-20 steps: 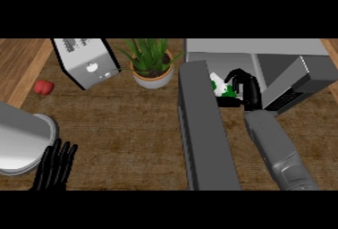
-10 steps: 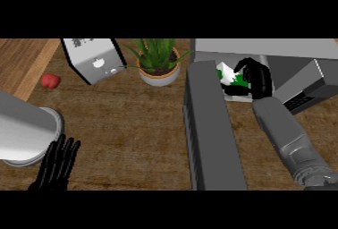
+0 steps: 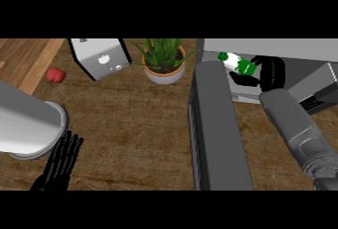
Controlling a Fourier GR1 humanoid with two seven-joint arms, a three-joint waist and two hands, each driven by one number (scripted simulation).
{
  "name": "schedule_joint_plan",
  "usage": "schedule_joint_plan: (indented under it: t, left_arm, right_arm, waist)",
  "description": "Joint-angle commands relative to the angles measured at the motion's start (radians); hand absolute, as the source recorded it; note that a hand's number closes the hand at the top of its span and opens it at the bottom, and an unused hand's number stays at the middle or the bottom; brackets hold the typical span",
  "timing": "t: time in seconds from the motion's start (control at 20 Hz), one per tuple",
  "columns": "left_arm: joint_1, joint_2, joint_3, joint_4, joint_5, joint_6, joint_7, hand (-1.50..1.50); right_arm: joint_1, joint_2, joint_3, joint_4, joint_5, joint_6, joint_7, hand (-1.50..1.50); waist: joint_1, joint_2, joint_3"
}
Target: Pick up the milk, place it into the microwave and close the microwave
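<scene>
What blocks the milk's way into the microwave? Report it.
Nothing visible does. The right hand has let go of the milk carton inside the microwave, past the open microwave door, which hangs to the carton's left. The potted plant stands further left, clear of the path.

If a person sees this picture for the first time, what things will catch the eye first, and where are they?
First, the right hand at the upper right, open beside the green and white milk carton, which it has let go of inside the microwave. Next, the microwave door, a long grey slab standing open down the middle. At the top, a potted plant beside a toaster, and a red apple on the left.
</scene>
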Motion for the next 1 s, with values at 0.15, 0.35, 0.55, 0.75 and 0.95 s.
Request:
schedule_joint_plan:
  t: [0.15, 0.35, 0.55, 0.75, 0.95]
  left_arm:
    - [-0.005, 0.014, -0.005, 0.011, -0.023, -0.008, 0.0, -1.5]
    - [-0.029, -0.009, -0.033, 0.023, -0.041, -0.002, 0.001, -1.5]
    - [-0.039, -0.011, -0.026, 0.005, -0.036, 0.008, 0.024, -1.5]
    - [-0.015, -0.024, -0.063, 0.008, -0.039, -0.016, -0.006, -1.5]
    - [-0.02, -0.024, -0.044, 0.025, -0.037, -0.02, -0.032, -1.5]
  right_arm:
    - [-0.043, -0.024, 0.032, 0.048, 0.046, -0.033, 0.045, -1.5]
    - [-0.055, 0.006, 0.047, 0.075, 0.06, 0.023, 0.059, -1.5]
    - [-0.029, 0.024, 0.015, 0.041, 0.024, 0.121, -0.019, -1.5]
    - [-0.006, 0.034, -0.025, 0.013, -0.018, 0.186, -0.089, -1.5]
    - [0.036, 0.068, -0.056, 0.003, -0.051, 0.211, -0.162, -1.5]
  waist:
    - [0.026, 0.008, 0.001]
    - [0.024, 0.009, 0.0]
    - [0.008, 0.004, 0.003]
    - [0.001, -0.001, 0.003]
    - [-0.003, -0.005, 0.002]
